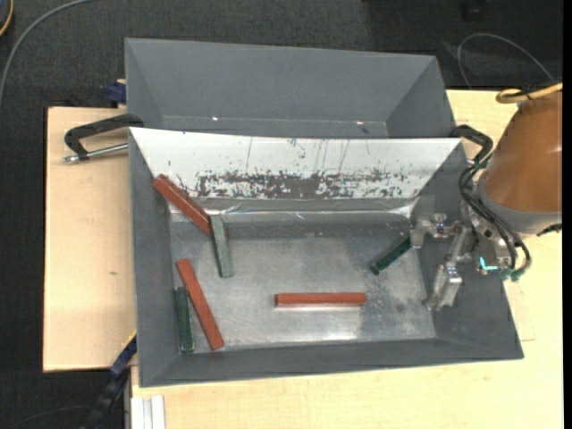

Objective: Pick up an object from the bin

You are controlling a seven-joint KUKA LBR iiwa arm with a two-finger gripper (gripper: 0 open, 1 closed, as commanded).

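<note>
My claw (440,280) hangs low against the right wall of the bin (268,88), toward its front right corner, and I cannot tell whether it is spread or pressed together. Just beside me, on the side toward the bin's middle, lies a short dark green stick (391,256), set aslant on the floor; whether I touch it I cannot tell. A flat red stick (320,300) lies near the front edge, well apart from me, and along the left wall lie an upper red stick (183,202), a grey stick (220,248), a lower red stick (200,305) and a second green stick (183,320).
</note>
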